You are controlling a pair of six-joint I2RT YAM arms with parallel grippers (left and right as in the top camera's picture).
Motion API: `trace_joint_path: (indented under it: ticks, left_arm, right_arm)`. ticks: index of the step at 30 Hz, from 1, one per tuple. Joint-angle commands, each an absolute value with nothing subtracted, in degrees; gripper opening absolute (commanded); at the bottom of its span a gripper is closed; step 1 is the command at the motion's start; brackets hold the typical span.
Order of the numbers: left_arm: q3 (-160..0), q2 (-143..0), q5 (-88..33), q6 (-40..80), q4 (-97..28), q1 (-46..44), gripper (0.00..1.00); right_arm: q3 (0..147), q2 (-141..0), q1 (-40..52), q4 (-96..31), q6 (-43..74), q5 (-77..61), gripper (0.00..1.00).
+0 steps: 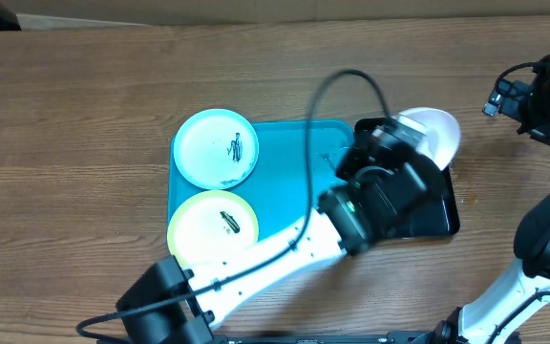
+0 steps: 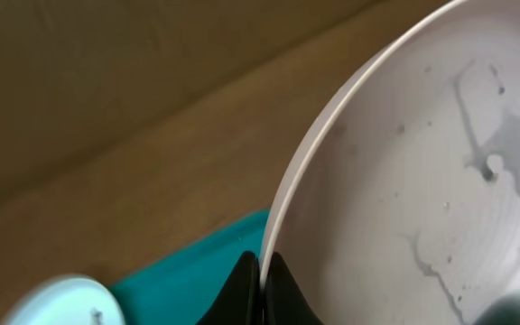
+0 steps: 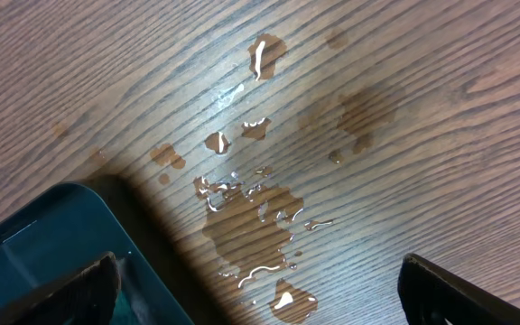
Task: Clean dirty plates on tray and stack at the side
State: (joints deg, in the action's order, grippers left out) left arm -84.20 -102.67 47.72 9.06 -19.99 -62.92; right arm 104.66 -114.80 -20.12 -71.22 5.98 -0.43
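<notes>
– Three plates show; where does each sit, taken from the left gripper point(image 2: 260, 287)?
– The white plate point(image 2: 422, 181) is in it. Both fingers are pinched tight on the rim, one on each face, so the plate stands on edge ahead of the wrist. Its inner face carries grey smears and wet drops. From overhead, gripper and plate are over one end of the black tray point(image 1: 437, 218).
– And the other two?
– The light blue plate point(image 1: 216, 147) and the yellow-green plate point(image 1: 213, 227) lie flat in the turquoise tray point(image 1: 294, 182), back behind that gripper towards its arm's base. They sit just beside each other, and each bears a dark scribble.
– What of the right gripper point(image 3: 264, 291)?
– Its fingers point(image 3: 79, 289) are spread wide with nothing between them. Below it is the wooden table point(image 3: 441, 108) with a puddle of water point(image 3: 251, 221) almost straight under the gap. A corner of the black tray shows beside one finger. The white plate is well apart from this gripper, off to its side.
</notes>
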Motion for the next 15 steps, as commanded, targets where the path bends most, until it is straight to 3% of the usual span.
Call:
trace_joint_path:
  ticks: [1, 15]
  left_arm:
    - [-85.7, -103.4, 62.1, -5.9, -16.0, -66.3, 0.04]
    - [-85.7, -103.4, 69.4, -27.3, -0.5, -69.4, 0.04]
  right_arm:
    - [105.0, -114.0, -20.0, -71.0, 6.2, -0.1, 1.0]
    - [105.0, -114.0, -20.0, -71.0, 6.2, -0.1, 1.0]
